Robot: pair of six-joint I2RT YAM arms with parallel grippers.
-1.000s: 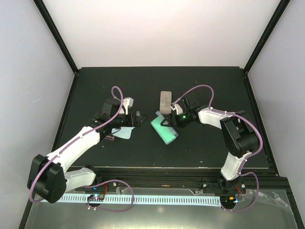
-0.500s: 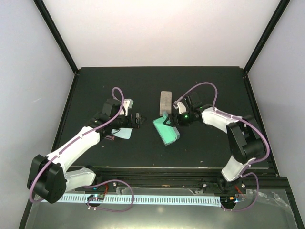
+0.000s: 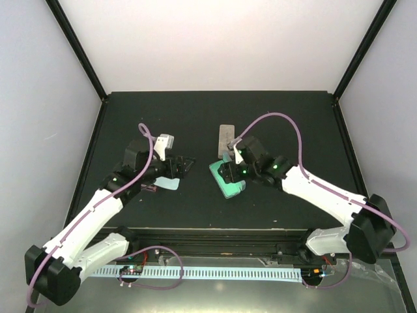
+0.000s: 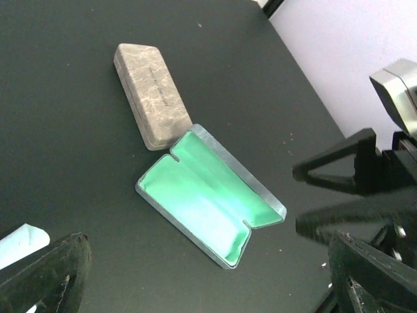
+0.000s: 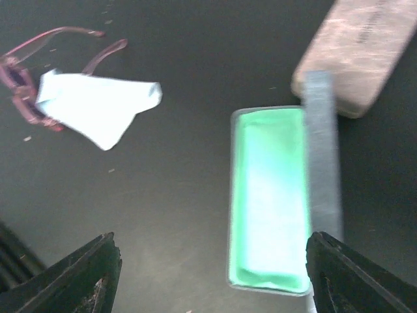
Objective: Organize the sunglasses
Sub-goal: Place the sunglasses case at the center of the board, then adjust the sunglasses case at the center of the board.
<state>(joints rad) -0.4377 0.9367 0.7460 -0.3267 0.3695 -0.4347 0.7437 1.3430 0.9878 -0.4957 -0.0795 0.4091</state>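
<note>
Pink sunglasses (image 5: 19, 91) lie well left of R gripper (image 5: 214, 261), jaws spread; L gripper (image 4: 207, 261) spread too

The left arm (image 3: 98, 208), white shells on black joints, climbs from the lower left of the top view and slants toward the middle. Its black two-finger left tool (image 3: 184, 163) points to the right. The matching right arm (image 3: 319, 192) stretches from the lower right leftward to the centre, its right tool (image 3: 228, 173) aimed down and left. In each wrist view the dark fingers (image 4: 45, 274) sit in the bottom corners, spread wide, gripping nothing.
</note>
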